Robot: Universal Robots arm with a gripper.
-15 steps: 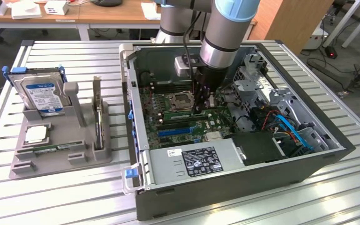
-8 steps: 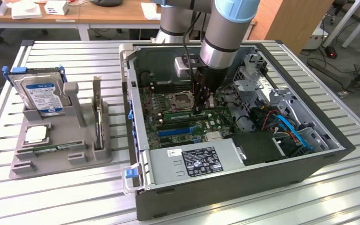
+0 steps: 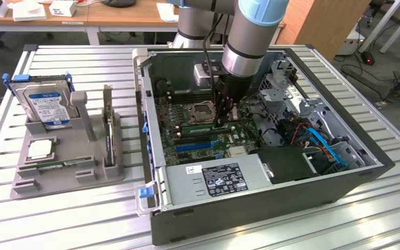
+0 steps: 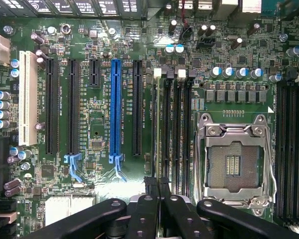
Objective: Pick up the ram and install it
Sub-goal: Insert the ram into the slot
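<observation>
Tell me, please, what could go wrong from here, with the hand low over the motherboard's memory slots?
1. The shut hand sits over the memory slots, right beside the empty CPU socket. A small sideways drift could scrape the socket's exposed contacts.
2. Pressing down slightly off a slot's line could probably load the slot wall or flex the motherboard instead of seating anything.
</observation>
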